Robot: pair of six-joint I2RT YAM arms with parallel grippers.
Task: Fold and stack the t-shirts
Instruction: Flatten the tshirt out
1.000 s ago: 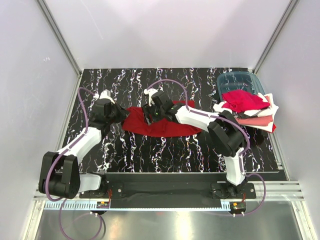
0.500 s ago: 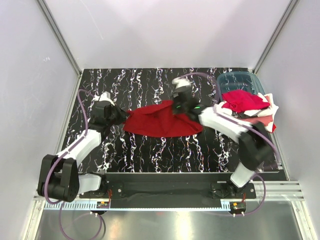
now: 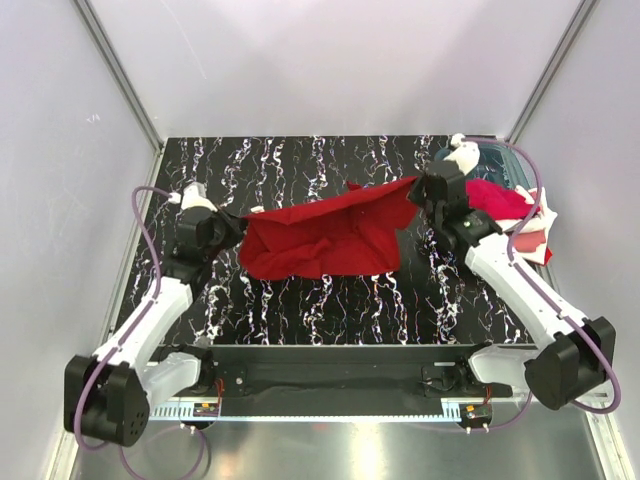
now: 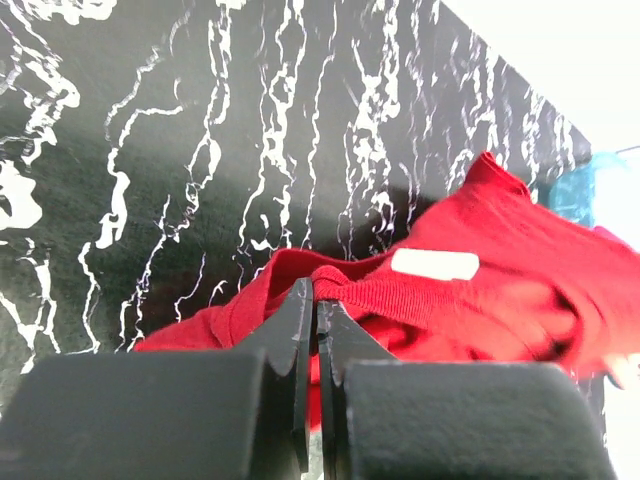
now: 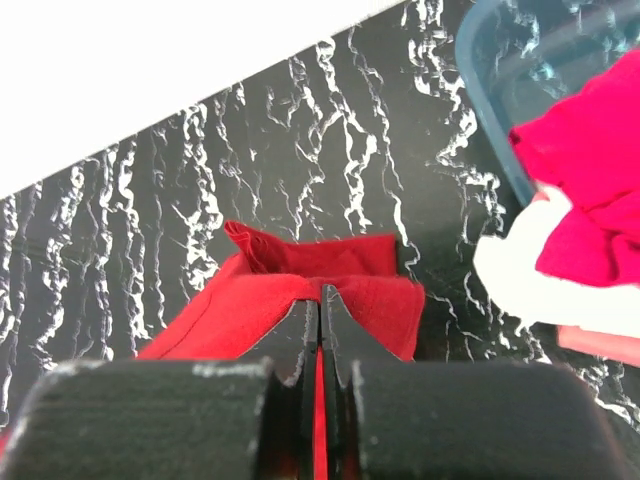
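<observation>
A large deep red t-shirt hangs stretched between my two grippers over the middle of the black marbled table. My left gripper is shut on its ribbed collar, next to a white label. My right gripper is shut on the shirt's opposite edge, lifted above the table. Other t-shirts, red, pink and white, lie heaped at the right, also showing as a heap in the right wrist view.
A teal translucent plastic bin stands at the back right, partly under the heap of shirts; its rim shows in the right wrist view. White walls and metal frame posts enclose the table on three sides.
My right gripper closed on the red shirt near its middle, then swung right and up with the edge, spreading the cloth. My left gripper pulled slightly left, still holding the collar.
</observation>
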